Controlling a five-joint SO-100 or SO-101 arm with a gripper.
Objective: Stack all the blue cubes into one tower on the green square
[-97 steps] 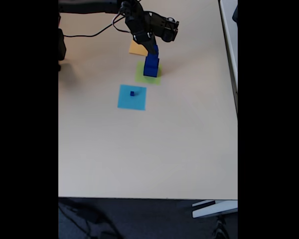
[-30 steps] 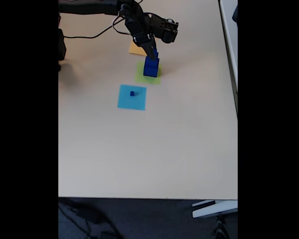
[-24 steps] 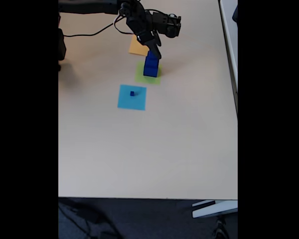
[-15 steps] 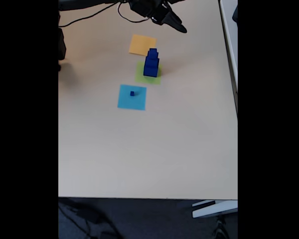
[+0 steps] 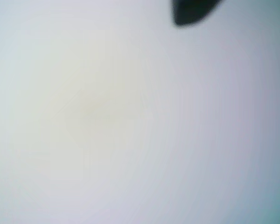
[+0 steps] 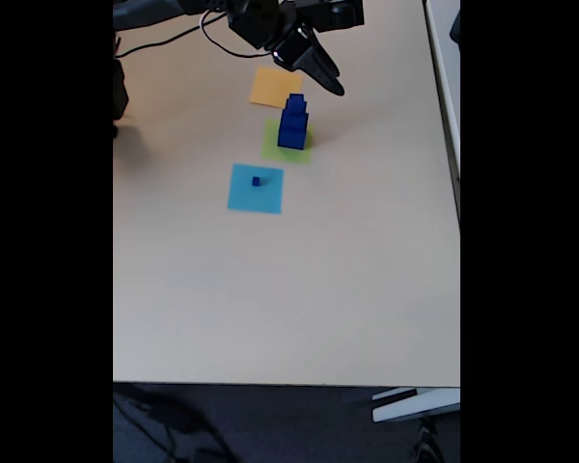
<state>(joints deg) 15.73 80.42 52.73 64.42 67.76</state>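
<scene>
Smooth matt beige table (image 6: 289,289); blue cubes (image 6: 292,122) look like plastic.

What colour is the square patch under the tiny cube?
Light blue patch, under the tiny cube, clearest in the fixed view.

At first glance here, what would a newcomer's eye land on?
The blue tower on the green square near the table's far end, with the black tool hanging just above and right of it in the fixed view. Then one tiny cube sitting alone on the light-blue square.
</scene>
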